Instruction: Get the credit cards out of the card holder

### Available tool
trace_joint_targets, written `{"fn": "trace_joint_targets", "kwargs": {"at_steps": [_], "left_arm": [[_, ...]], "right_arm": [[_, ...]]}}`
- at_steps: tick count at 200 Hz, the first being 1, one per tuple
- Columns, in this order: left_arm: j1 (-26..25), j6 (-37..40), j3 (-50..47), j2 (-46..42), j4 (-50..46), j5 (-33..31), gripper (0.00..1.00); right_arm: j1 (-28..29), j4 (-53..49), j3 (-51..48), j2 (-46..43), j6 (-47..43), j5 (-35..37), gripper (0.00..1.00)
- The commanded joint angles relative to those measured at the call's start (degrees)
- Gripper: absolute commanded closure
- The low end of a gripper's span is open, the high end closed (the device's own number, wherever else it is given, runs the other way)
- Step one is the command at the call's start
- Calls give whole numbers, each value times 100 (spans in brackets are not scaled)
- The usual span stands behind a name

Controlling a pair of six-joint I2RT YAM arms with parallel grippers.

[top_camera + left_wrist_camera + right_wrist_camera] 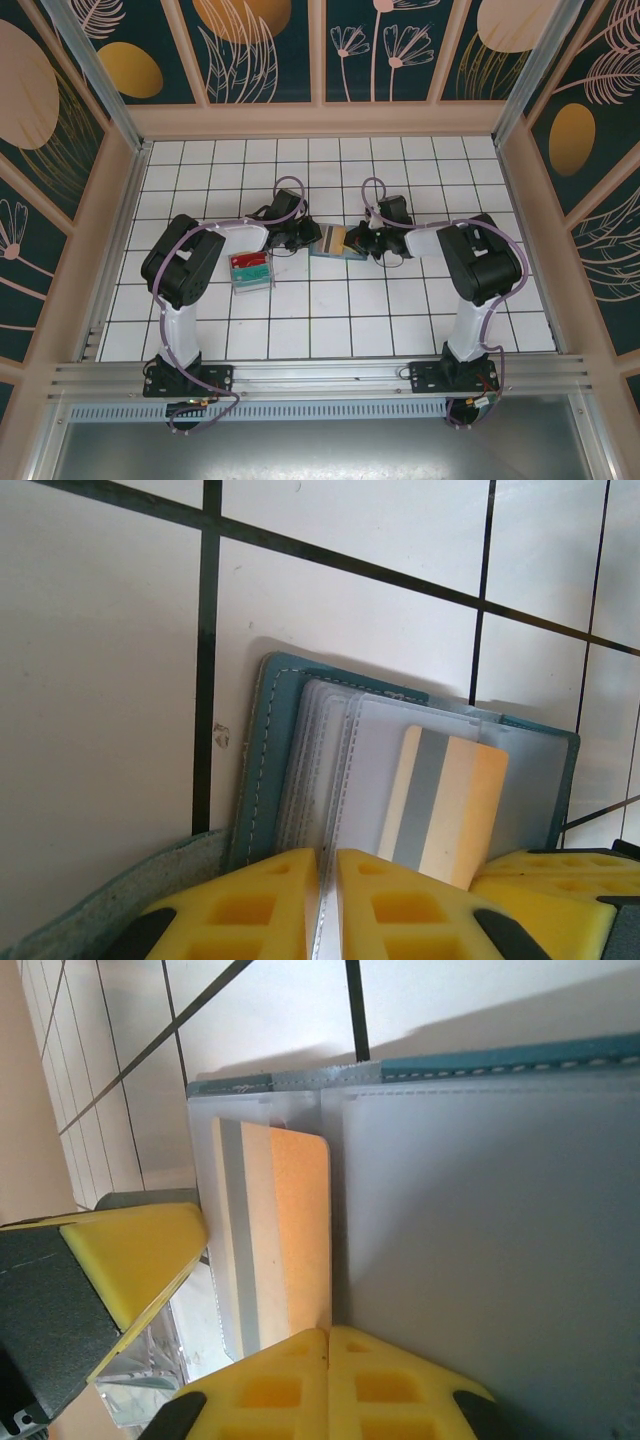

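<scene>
Closest to the lens, your left gripper (328, 868) held its yellow fingers (245, 912) almost together, with a thin pale edge of the card holder's clear sleeve pinched between them. Just beyond them the card holder (262, 770) lay open and flat on the white tiled table (100, 680), its teal stitched border showing around the frosted pockets. You had the yellow-orange card (447, 802), with its grey stripe, lying tilted among those pockets; whether it sat inside one or on top I could not tell. Your right gripper (328, 1345) was fully closed, its fingertips meeting at the card's near corner where two pockets join, and whether the card itself was caught between them I could not tell. From above, both grippers met over the holder near the middle of the table, the left one at its left end and the right one at its right end. A clear tray (251, 271) with red and green contents sat just left of the holder, apart from it
</scene>
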Motion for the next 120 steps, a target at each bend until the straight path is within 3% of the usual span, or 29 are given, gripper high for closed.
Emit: {"fn": "trace_joint_targets", "kwargs": {"at_steps": [1, 120], "left_arm": [[-6, 87, -36, 250, -656, -219, 84], [-3, 128, -69, 241, -704, -300, 84]], "right_arm": [[-77, -278, 73, 53, -225, 140, 97], [-434, -626, -310, -375, -667, 191, 100]]}}
